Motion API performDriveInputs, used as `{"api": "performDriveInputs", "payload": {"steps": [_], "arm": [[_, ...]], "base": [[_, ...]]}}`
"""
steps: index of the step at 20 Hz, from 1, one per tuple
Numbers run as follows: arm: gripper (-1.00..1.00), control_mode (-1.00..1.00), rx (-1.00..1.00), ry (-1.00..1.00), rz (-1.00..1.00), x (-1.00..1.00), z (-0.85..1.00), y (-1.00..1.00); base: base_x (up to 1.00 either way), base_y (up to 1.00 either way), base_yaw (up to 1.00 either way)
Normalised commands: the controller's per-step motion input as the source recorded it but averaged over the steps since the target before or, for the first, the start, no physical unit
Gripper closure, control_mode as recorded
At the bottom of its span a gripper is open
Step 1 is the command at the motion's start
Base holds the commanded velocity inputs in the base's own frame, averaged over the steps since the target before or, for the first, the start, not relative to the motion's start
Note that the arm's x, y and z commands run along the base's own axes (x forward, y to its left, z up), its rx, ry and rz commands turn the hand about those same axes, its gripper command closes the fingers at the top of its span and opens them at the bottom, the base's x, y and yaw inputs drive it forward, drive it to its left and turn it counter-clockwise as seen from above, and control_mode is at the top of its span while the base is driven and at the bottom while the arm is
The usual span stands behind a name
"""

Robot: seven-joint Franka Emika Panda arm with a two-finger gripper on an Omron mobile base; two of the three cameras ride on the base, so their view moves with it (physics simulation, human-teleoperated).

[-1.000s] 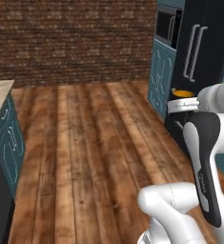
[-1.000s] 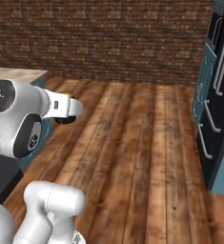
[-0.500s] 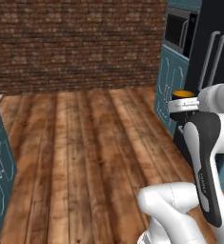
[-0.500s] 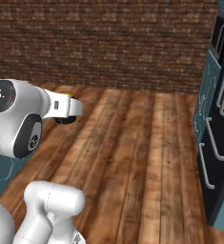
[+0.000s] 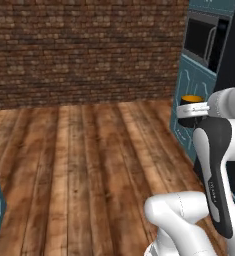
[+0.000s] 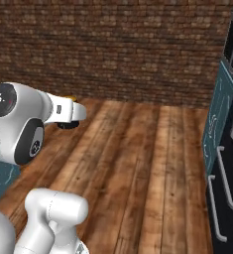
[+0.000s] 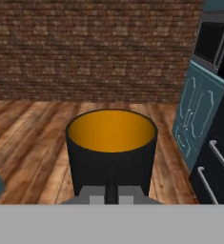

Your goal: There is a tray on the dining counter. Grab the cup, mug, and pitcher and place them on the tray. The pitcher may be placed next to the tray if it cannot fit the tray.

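Base drove forward — cabinets (image 5: 189, 95) nearer, end effector (image 7: 111, 189) gripping mug (image 7: 111, 150)

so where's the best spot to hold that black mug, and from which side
By the handle, where the hand already has it: shut on the handle at the near side of the mug, the fingers outside, below the orange interior. The mug sits upright with its mouth open to the top, and its thin handle suits a pinch. Its handle can be seen between the fingertips, so it is the safer choice.

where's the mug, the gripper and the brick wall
mug (image 7: 111, 157), hand view, black front wall under the orange inside
gripper (image 7: 111, 187), hand view, between the fingertips, shut on the mug
brick wall (image 5: 84, 50), left base view, middle of its face
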Motion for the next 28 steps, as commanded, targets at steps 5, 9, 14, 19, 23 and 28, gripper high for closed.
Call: {"api": "performDriveInputs", "payload": {"steps": [5,9,14,19,23,28], "arm": [[1.0,1.0,0.0,0.0,0.0,0.0,0.0,0.0],[1.0,1.0,0.0,0.0,0.0,0.0,0.0,0.0],[1.0,1.0,0.0,0.0,0.0,0.0,0.0,0.0],[1.0,1.0,0.0,0.0,0.0,0.0,0.0,0.0],[1.0,1.0,0.0,0.0,0.0,0.0,0.0,0.0],[1.0,1.0,0.0,0.0,0.0,0.0,0.0,0.0]], "base": [[1.0,-0.3,0.05],[1.0,-0.27,0.05],[1.0,-0.23,0.06],[1.0,-0.19,0.08],[1.0,-0.23,0.11],[1.0,-0.32,0.21]]}}
